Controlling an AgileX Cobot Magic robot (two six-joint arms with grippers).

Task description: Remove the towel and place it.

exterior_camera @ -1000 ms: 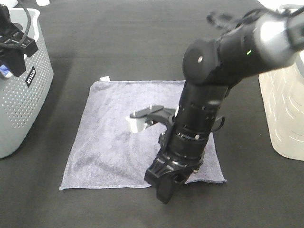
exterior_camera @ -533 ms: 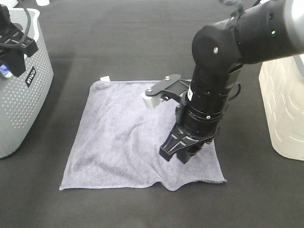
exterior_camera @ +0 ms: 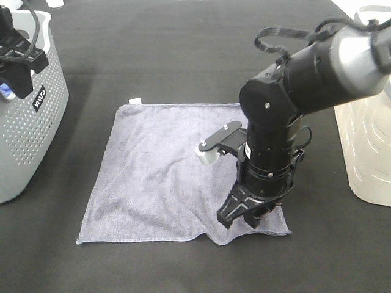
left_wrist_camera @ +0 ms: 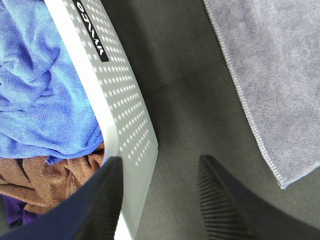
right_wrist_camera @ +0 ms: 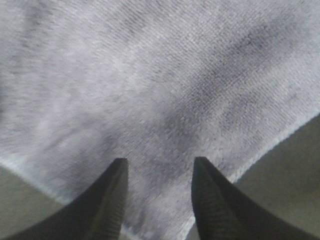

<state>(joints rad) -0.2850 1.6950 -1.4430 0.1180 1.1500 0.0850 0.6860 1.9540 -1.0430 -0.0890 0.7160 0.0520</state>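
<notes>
The towel [exterior_camera: 153,171], grey-lavender with a small white tag at its far left corner, lies spread flat on the black table. My right gripper [exterior_camera: 245,217] points down over its near right corner, just above the cloth. In the right wrist view the right gripper [right_wrist_camera: 159,165] is open, with only the towel [right_wrist_camera: 150,75] below its fingers and nothing held. My left gripper [exterior_camera: 17,82] hangs at the grey basket's rim, far left. The left gripper [left_wrist_camera: 160,162] is open and empty, with the towel's edge [left_wrist_camera: 280,75] off to one side.
A grey perforated basket [exterior_camera: 36,122] stands at the left edge; its wall [left_wrist_camera: 125,110] holds a bright blue cloth [left_wrist_camera: 40,90] and a brown cloth [left_wrist_camera: 50,175]. A white basket [exterior_camera: 369,140] stands at the right edge.
My right gripper went from beyond the towel's near edge up over its middle, then back to the near right corner. A small wrinkle has risen along the near edge. The left arm stayed still.
</notes>
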